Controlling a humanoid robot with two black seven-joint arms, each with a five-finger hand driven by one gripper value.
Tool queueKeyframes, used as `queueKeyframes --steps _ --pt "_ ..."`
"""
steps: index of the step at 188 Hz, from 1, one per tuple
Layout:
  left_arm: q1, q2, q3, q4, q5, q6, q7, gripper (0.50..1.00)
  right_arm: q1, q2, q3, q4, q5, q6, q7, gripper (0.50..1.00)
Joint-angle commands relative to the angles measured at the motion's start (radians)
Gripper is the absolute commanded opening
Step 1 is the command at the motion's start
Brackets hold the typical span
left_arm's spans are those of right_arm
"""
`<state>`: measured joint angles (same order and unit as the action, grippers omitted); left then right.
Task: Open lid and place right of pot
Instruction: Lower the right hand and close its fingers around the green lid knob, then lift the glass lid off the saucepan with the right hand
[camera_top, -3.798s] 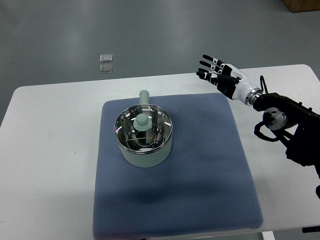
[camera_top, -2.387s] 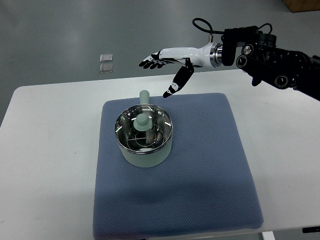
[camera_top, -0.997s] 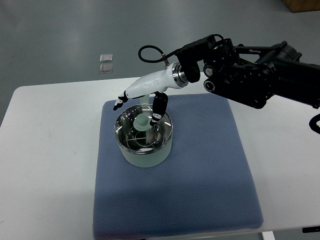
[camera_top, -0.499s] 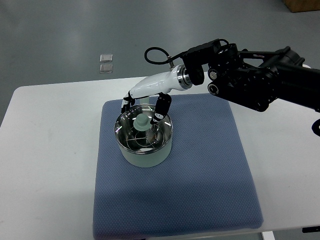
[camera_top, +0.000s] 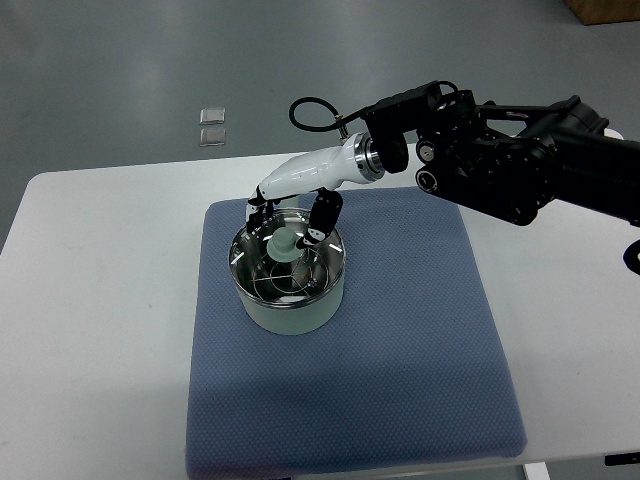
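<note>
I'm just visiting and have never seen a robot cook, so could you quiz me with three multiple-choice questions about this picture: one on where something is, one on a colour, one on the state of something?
1. Where does the pot stand?
A. On a blue mat
B. On the bare white table
C. On the floor

2. What colour is the lid's knob?
A. Red
B. Pale green
C. Black

3. What is the state of the lid?
A. Lying right of the pot
B. Lifted high in the air
C. On the pot

Answers:
1. A, the pot sits on the blue mat that covers the white table.
2. B, the knob matches the pot's pale green wall.
3. C, the lid covers the pot while the right hand has its fingers around the knob.
</note>
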<state>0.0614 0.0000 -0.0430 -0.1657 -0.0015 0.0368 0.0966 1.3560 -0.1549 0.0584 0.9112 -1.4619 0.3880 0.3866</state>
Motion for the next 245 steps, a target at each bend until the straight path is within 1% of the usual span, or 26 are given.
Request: queueKeyframes --steps 1,25,48,66,73,79,97,106,127,134,136,141,150,151,153,245 --pt "0.000 0.000 0.000 0.000 0.000 0.000 0.000 1.000 -0.002 0.000 0.000 0.000 -0.002 0.000 0.000 0.762" --pt "0.000 0.000 0.000 0.000 0.000 0.000 0.000 1.000 -0.005 0.000 0.000 0.000 -0.002 0.000 0.000 0.756" --pt "0.000 0.000 0.000 0.000 0.000 0.000 0.000 1.000 -0.008 0.000 0.000 0.000 -0.002 -0.001 0.000 0.727" --pt "0.000 0.000 0.000 0.000 0.000 0.000 0.000 1.000 -0.009 0.000 0.000 0.000 -0.002 -0.001 0.000 0.719" --pt "0.000 0.000 0.000 0.000 0.000 0.000 0.000 1.000 -0.009 0.000 0.000 0.000 -0.002 -0.001 0.000 0.699" --pt "0.000 0.000 0.000 0.000 0.000 0.000 0.000 1.000 -0.011 0.000 0.000 0.000 -0.002 -0.001 0.000 0.693" --pt "0.000 0.000 0.000 0.000 0.000 0.000 0.000 1.000 -0.011 0.000 0.000 0.000 -0.002 -0.001 0.000 0.684" --pt "0.000 0.000 0.000 0.000 0.000 0.000 0.000 1.000 -0.011 0.000 0.000 0.000 -0.002 -0.001 0.000 0.654" --pt "0.000 0.000 0.000 0.000 0.000 0.000 0.000 1.000 -0.011 0.000 0.000 0.000 -0.002 -0.001 0.005 0.607" --pt "0.000 0.000 0.000 0.000 0.000 0.000 0.000 1.000 -0.012 0.000 0.000 -0.002 -0.002 -0.001 0.009 0.568" --pt "0.000 0.000 0.000 0.000 0.000 0.000 0.000 1.000 -0.012 0.000 0.000 -0.002 -0.002 -0.001 0.009 0.568" --pt "0.000 0.000 0.000 0.000 0.000 0.000 0.000 1.000 -0.012 0.000 0.000 0.000 -0.002 -0.001 0.012 0.541" --pt "0.000 0.000 0.000 0.000 0.000 0.000 0.000 1.000 -0.012 0.000 0.000 0.000 -0.002 -0.001 0.012 0.541" --pt "0.000 0.000 0.000 0.000 0.000 0.000 0.000 1.000 -0.012 0.000 0.001 0.000 -0.002 -0.001 0.014 0.503" --pt "0.000 0.000 0.000 0.000 0.000 0.000 0.000 1.000 -0.012 0.000 0.000 0.000 -0.002 -0.001 0.014 0.500" --pt "0.000 0.000 0.000 0.000 0.000 0.000 0.000 1.000 -0.012 -0.003 0.017 -0.006 0.003 -0.001 0.014 0.500"
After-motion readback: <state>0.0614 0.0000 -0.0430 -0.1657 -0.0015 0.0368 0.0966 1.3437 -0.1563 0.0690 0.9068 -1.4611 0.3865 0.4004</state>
